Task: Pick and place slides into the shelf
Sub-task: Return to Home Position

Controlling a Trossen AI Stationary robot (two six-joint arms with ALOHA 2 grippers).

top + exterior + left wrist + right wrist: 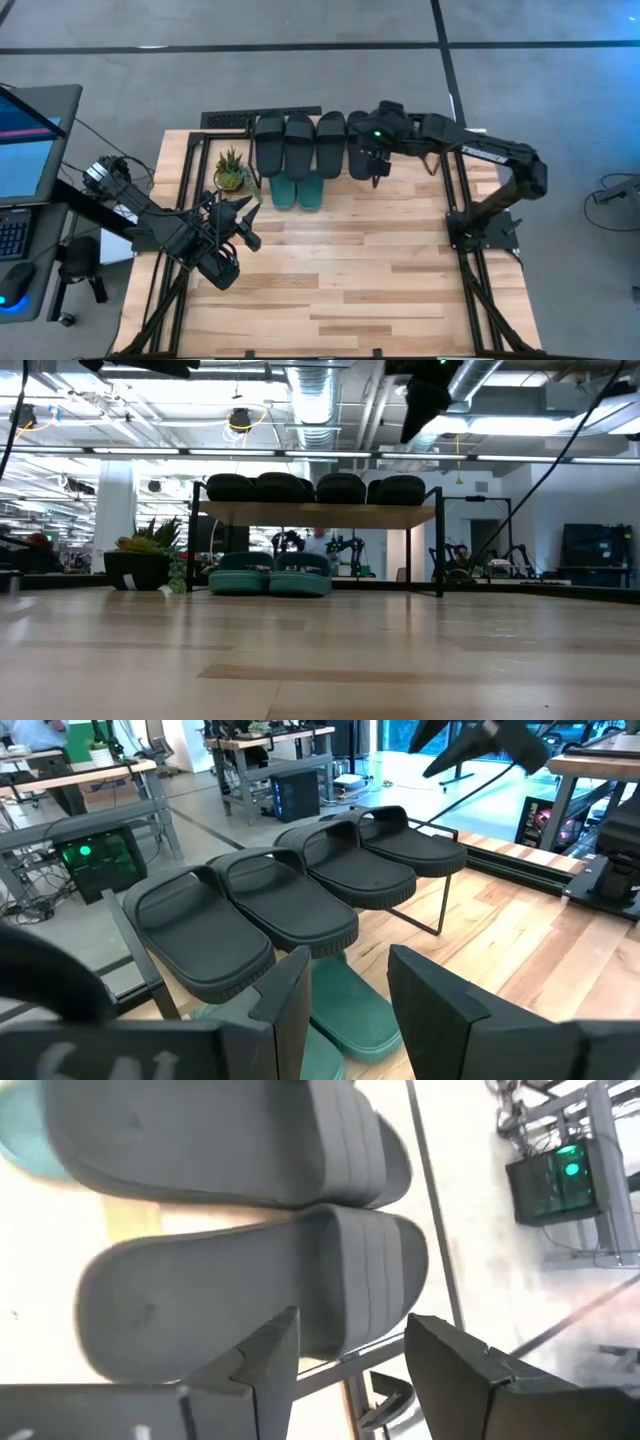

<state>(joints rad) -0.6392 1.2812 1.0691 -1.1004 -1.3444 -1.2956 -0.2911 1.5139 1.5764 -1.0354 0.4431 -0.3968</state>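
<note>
Four black slides [300, 143] sit in a row on the shelf [320, 514], with two teal slides [270, 575] on the pale plank tabletop [380, 270] beneath it. The high view shows only their front ends; the low view shows them under the board, ceiling ducts behind. The right gripper [352, 1322] hovers over the shelf's right end, jaws apart and empty. The left gripper [348, 960] is in front of the shelf, also parted. A potted plant [232, 170] stands beside the shelf.
</note>
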